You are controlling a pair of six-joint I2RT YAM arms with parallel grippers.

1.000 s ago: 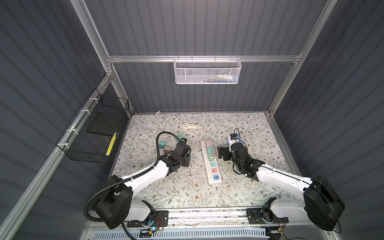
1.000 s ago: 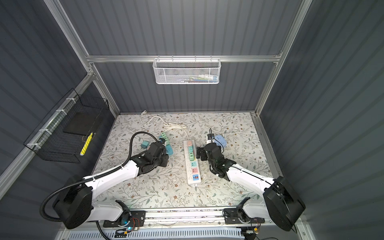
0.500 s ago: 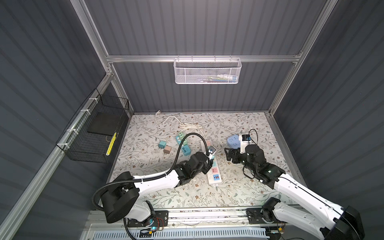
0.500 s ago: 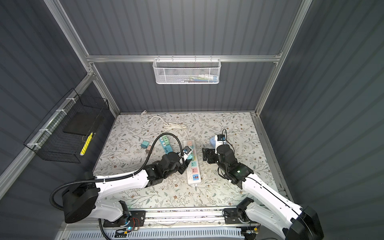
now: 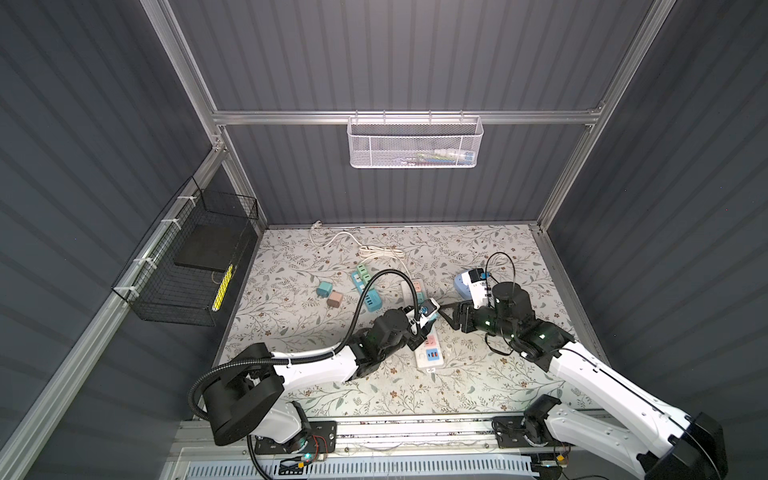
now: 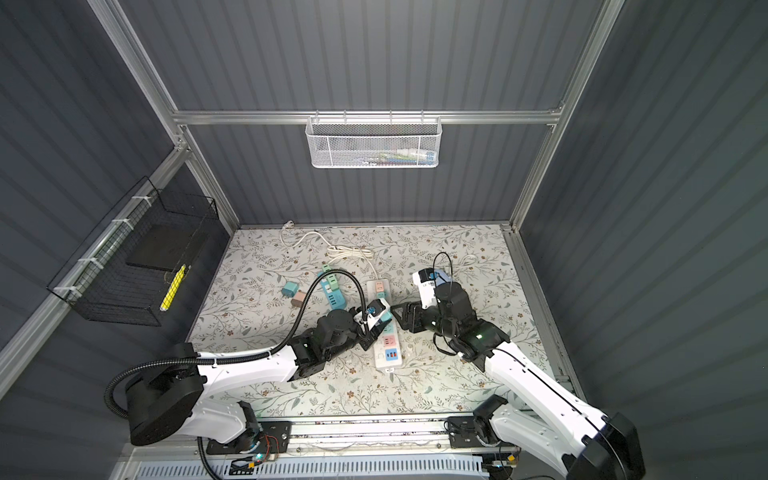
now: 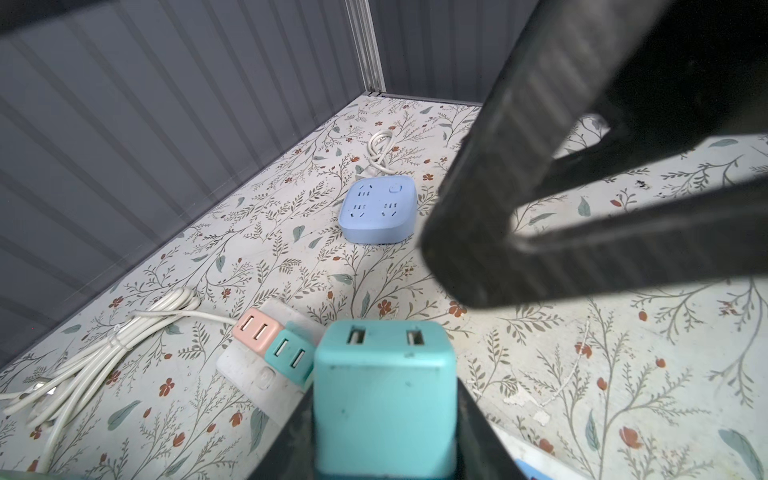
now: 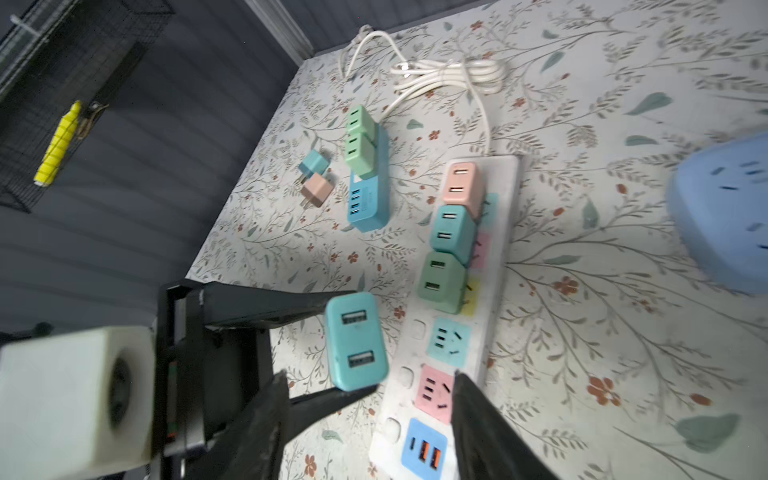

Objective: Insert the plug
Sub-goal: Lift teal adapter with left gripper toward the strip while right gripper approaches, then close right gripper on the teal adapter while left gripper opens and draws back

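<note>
The left claw is clamped on the plug, a rounded teal cube with two USB ports on its face, held above the middle of the white power strip and not yet in a socket. The right claw hovers just beside it, jaws apart, holding nothing. The worktop is floral. The ribbed dark grey walls carry a white mesh basket on the far side and a black wire basket on the left.

Eight charger plugs, three power strips, two wire baskets, two robot arms.
</note>
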